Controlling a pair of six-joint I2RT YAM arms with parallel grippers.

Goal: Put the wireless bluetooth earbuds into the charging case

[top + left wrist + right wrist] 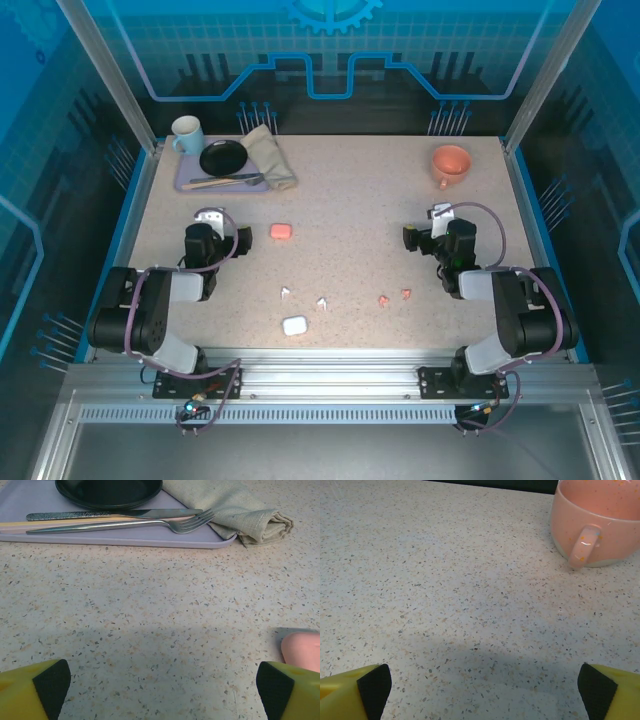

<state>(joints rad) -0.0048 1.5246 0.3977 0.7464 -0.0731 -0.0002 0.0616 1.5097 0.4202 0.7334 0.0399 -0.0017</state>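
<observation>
From above, the left gripper and the right gripper are poised low over a speckled, stone-look bench, jaws spread wide and holding nothing. The earbuds lie loose in a rough row between the arms, closer to the arm bases than either gripper. The white earbuds are on the left arm's side and the salmon-pink earbuds on the right arm's. They are too small to show how their long axes run. A rounded pink case rests just right of the left gripper. A glossy white case sits near the front edge, closest to the white pair. Either arm would likely have to draw back toward its base to reach an earbud.

The left wrist camera looks between yellow fingers with black pads, set wide apart, at the pink case's edge and a lavender tray. The tray carries a steel fork, a black plate and a folded cloth napkin.

The right wrist camera shows a flecked pink ceramic cup ahead.
</observation>
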